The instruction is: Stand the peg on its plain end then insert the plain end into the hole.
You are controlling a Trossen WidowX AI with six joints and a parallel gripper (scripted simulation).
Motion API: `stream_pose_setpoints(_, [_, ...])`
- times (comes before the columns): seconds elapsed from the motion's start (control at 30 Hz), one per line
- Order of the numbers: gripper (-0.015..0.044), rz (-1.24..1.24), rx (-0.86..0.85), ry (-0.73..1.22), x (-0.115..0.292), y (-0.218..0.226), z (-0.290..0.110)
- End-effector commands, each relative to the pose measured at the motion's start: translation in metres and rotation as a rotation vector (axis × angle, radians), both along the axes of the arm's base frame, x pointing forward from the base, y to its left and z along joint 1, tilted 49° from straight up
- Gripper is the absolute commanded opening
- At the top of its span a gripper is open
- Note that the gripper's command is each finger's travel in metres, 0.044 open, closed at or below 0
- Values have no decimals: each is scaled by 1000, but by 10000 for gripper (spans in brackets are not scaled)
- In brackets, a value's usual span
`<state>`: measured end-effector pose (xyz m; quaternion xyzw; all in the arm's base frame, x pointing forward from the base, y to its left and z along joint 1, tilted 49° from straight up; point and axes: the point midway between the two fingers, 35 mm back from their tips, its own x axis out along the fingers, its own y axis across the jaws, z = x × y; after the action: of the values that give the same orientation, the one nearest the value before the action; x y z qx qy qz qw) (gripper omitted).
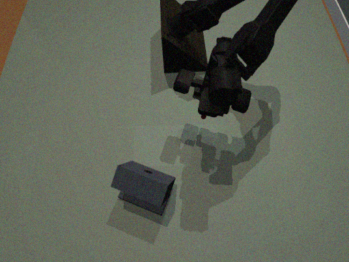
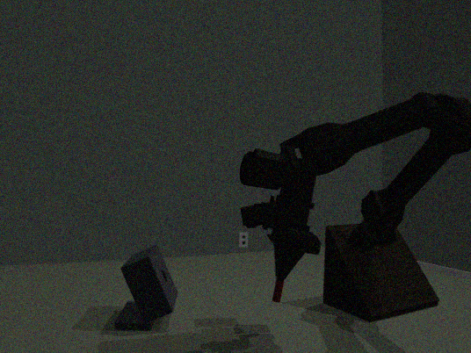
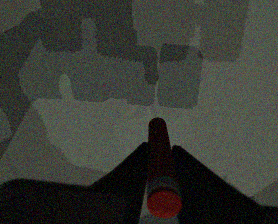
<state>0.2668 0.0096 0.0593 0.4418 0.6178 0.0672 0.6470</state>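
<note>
Gripper state: I read the gripper point(image 2: 281, 278) as pinching the peg point(image 2: 278, 291); the jaws are pressed against its shaft, pointing downward.

Peg position: just beside the arm base point(image 2: 395, 278), on the side facing the panel point(image 2: 147, 283). The peg hangs near vertical below the fingertips. In the exterior view its lower tip is well clear of the table point(image 2: 211, 291).

Peg orientation: in the wrist view the pale band point(image 3: 161, 180) sits near the upper end, close to the camera, so I judge the plain end is the one pointing down, as required.

Panel position: well apart from the base, toward the near-left table area in the top view; the hole point(image 1: 148, 171) shows in its sloped face.

Step in hand: carrying the peg, already stood up and picked up again, to the hole, by my judgement.

Procedure: I carry the peg to the panel, tilt it to line up with the hole and push the plain end in until it stops. I hold the shaft in line with the hole, correcting any misalignment before release. I open the jaws evenly and only slightly, then back straight off, with no sideways drag.

Risk: a tilted release would likely topple the peg.
</note>
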Motion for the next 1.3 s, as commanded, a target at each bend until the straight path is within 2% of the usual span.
stream_pose_setpoints(0.0, [0, -22, -13, 6, 0, -2, -7])
stream_pose_setpoints(1.27, [0, -234, -111, -18, 13, -23, -46])
